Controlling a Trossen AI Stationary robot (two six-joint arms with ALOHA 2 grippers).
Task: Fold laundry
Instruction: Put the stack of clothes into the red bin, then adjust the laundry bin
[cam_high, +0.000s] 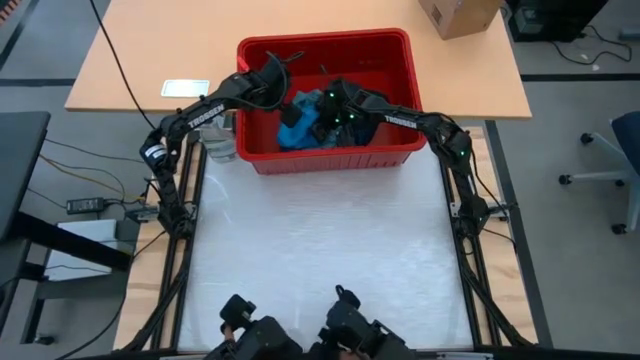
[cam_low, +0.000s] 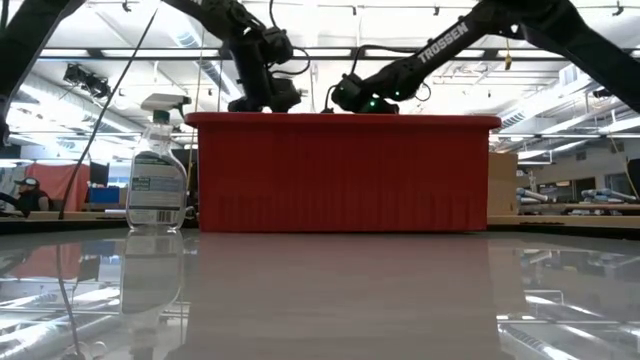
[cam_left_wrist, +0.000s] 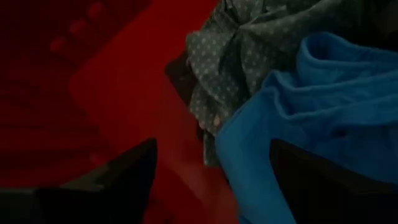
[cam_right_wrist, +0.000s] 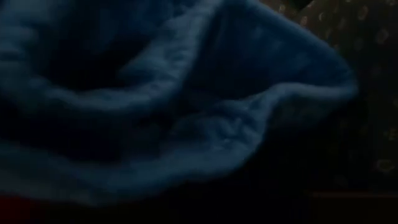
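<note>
The laundry lies heaped in a red bin (cam_high: 325, 160) at the table's far side. A bright blue piece (cam_high: 295, 132) lies on top. A dark dotted piece (cam_left_wrist: 249, 56) rests behind it against the bin's red floor. My left gripper (cam_left_wrist: 212, 144) has come into the bin from the left. It is open over the blue piece's edge (cam_left_wrist: 323, 106), one finger on either side, and I see no touch. My right gripper (cam_high: 318, 118) has come in from the right, low over the blue piece (cam_right_wrist: 186, 124), which fills its wrist view.
A clear spray bottle (cam_low: 157, 165) stands just left of the bin (cam_low: 340, 175). The white table top (cam_high: 320, 250) stretches in front of the bin. Dark gear (cam_high: 300, 335) sits at the near edge. A cardboard box (cam_high: 458, 15) stands on the wooden table behind.
</note>
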